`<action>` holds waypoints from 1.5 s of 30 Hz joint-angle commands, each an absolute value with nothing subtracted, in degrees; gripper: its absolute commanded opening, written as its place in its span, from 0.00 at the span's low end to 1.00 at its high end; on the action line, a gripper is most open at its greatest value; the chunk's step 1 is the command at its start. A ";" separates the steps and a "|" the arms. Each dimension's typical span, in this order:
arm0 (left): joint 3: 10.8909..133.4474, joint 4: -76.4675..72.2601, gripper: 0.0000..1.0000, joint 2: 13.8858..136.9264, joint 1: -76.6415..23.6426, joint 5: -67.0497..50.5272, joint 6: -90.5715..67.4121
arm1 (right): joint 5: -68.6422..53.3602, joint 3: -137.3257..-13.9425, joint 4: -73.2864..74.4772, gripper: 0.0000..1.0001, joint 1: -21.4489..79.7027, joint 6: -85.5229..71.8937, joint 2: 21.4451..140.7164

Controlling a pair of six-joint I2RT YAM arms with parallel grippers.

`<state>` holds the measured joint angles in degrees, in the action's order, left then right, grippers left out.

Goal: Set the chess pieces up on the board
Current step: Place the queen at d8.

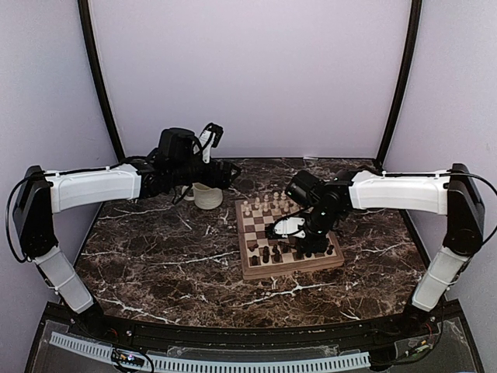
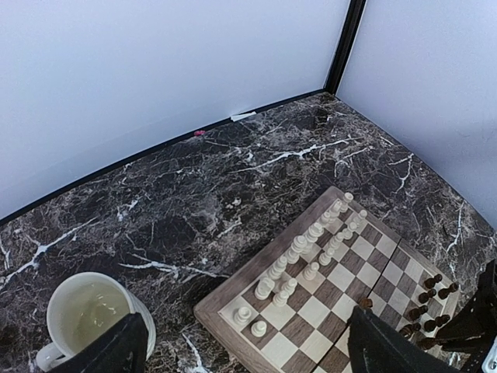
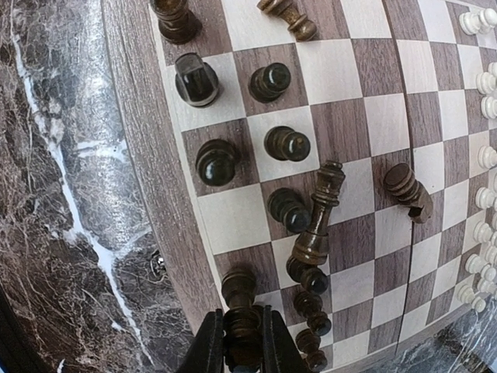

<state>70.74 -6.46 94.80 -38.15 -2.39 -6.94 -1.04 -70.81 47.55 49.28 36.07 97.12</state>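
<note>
The right jaws are clenched on a dark piece (image 3: 242, 334). Its base shows ahead of them, just inside the rim of the board (image 3: 155, 233). Ahead and to the right a toppled king (image 3: 318, 214) lies against standing dark pieces (image 3: 287, 144) and crowds that side. Another fallen piece (image 3: 409, 192) lies to the right with open squares around it. White pieces (image 3: 485, 81) are cut off at the far right. Left of the rim is bare surface (image 3: 54, 194). The left jaws are released wide, and one of them half hides a mug (image 2: 85, 315).
</note>
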 commanded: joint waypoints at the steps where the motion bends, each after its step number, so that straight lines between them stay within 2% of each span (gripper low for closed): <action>1: 70.40 -6.15 0.92 93.20 -38.39 -3.06 -7.26 | -0.18 -70.14 45.84 0.05 49.83 36.03 98.21; 9: 70.43 -6.08 0.91 93.32 -38.39 -3.42 -7.20 | -0.20 -69.89 45.37 0.09 49.83 36.12 98.62; 17: 70.57 -5.98 0.91 93.40 -38.39 -3.73 -7.16 | -0.18 -70.90 46.39 0.27 49.93 35.95 97.47; 23: 70.62 -5.82 0.91 93.43 -38.39 -3.61 -6.99 | -0.85 -74.75 49.14 0.37 49.83 36.19 95.91; 28: 70.79 -5.54 0.91 93.34 -38.36 -3.60 -6.86 | -2.36 -78.88 49.14 0.37 47.86 35.31 96.54; 37: 71.37 -4.55 0.90 93.17 -38.34 -4.63 -6.88 | -6.59 -90.36 55.30 0.27 43.09 33.63 106.65; 45: 72.15 -3.27 0.89 93.12 -38.40 -5.31 -6.58 | -11.50 -96.92 59.03 0.30 42.23 32.90 114.17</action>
